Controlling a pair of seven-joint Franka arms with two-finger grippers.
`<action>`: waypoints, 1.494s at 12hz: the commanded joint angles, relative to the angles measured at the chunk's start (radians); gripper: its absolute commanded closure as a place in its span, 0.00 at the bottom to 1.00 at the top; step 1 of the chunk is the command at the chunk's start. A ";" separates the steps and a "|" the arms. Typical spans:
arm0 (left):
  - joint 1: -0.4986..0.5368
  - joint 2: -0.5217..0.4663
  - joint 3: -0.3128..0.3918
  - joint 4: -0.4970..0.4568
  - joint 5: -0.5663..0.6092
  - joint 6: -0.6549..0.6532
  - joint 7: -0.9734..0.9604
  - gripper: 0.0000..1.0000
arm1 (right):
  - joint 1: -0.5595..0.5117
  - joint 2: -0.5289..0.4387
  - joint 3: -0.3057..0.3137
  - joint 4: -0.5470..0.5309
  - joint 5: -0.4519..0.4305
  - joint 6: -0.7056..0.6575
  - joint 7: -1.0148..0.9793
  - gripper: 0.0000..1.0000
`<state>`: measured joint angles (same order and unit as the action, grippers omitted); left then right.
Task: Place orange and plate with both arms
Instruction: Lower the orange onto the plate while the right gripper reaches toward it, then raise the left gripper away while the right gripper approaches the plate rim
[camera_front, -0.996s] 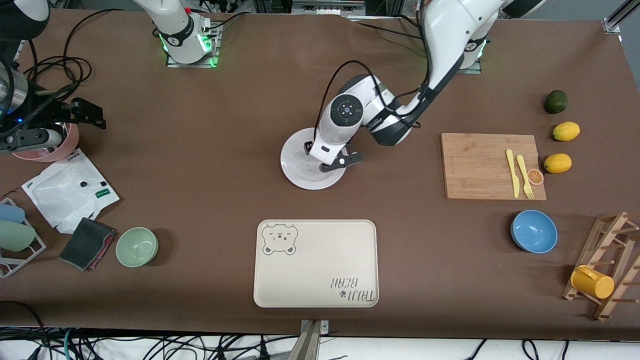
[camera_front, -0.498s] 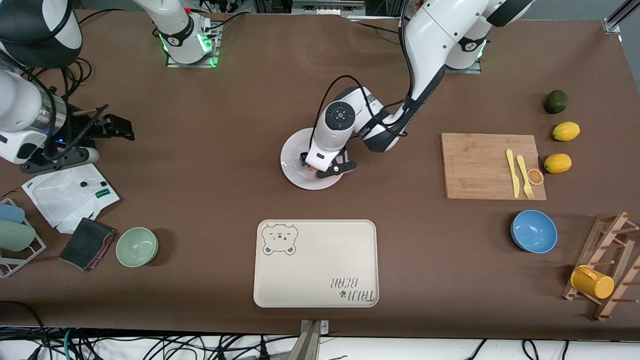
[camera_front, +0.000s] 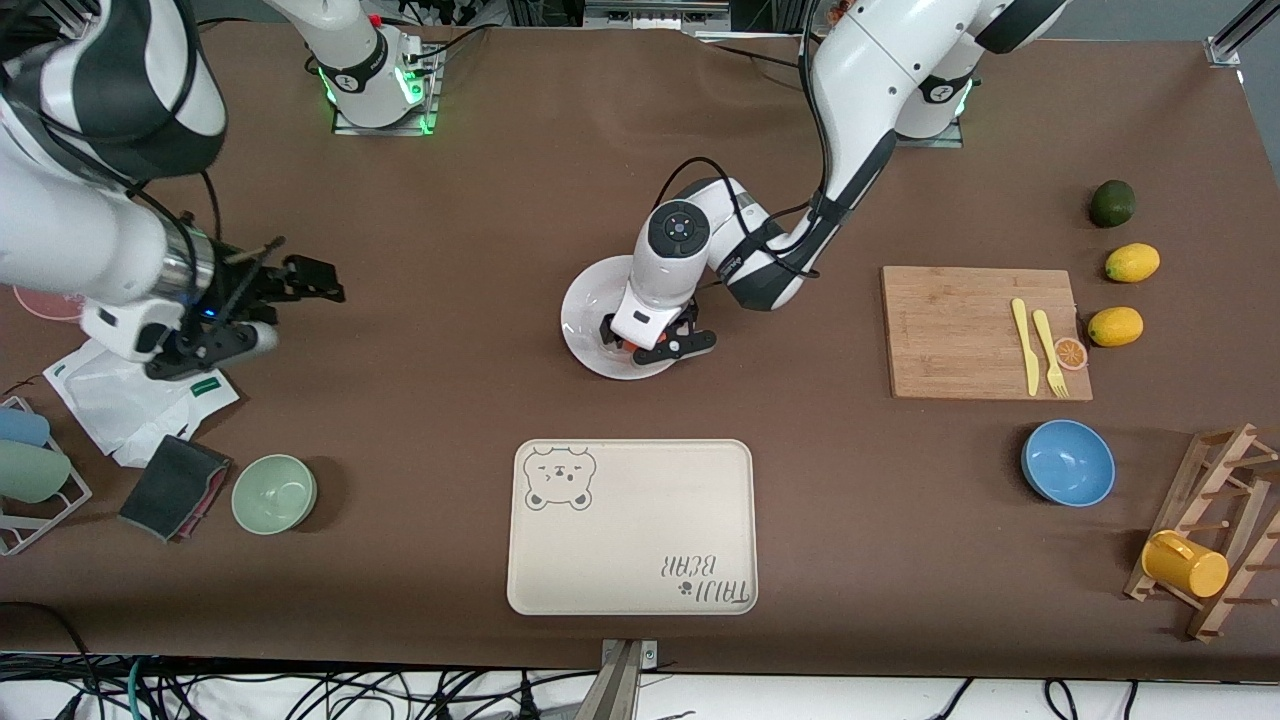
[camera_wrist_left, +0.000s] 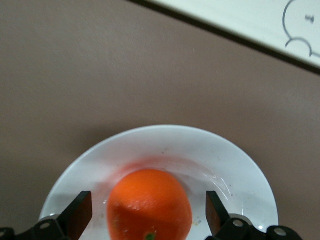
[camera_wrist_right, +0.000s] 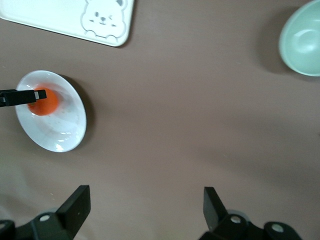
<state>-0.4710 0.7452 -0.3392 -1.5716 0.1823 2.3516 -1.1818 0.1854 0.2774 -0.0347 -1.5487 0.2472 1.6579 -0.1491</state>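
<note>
The orange (camera_wrist_left: 150, 205) lies on the white plate (camera_wrist_left: 165, 132) in the middle of the table. In the front view the orange (camera_front: 628, 347) peeks out under the left hand, on the part of the plate (camera_front: 585, 300) nearer the camera. My left gripper (camera_front: 650, 340) is low over the plate and open. Its fingers (camera_wrist_left: 80, 216) stand on either side of the orange with a gap on each side. My right gripper (camera_front: 295, 312) is open and empty over bare table toward the right arm's end. Its wrist view shows the plate (camera_wrist_right: 60, 132) and orange (camera_wrist_right: 44, 102) some way off.
The beige bear-print tray (camera_front: 630, 525) lies nearer the camera than the plate. A green bowl (camera_front: 274, 493), a white bag (camera_front: 130, 395) and a dark cloth (camera_front: 172, 485) lie at the right arm's end. A cutting board (camera_front: 960, 330), a blue bowl (camera_front: 1068, 462) and lemons (camera_front: 1115, 326) lie at the left arm's end.
My right arm has swung from the table's end toward the middle. My left gripper has shifted a little toward the camera and come down around the orange.
</note>
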 joint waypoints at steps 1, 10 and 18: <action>0.060 -0.120 0.000 -0.007 0.028 -0.163 0.106 0.00 | 0.017 0.019 0.031 -0.052 0.079 0.086 0.013 0.00; 0.437 -0.499 -0.011 -0.005 0.009 -0.679 0.894 0.00 | 0.014 0.016 0.185 -0.434 0.453 0.523 -0.033 0.00; 0.626 -0.714 0.029 -0.072 -0.195 -0.776 1.100 0.00 | 0.016 0.140 0.300 -0.573 0.913 0.799 -0.415 0.00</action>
<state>0.1515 0.1404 -0.3291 -1.5531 0.0205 1.5647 -0.1331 0.2093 0.3749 0.2428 -2.1211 1.0751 2.4133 -0.4671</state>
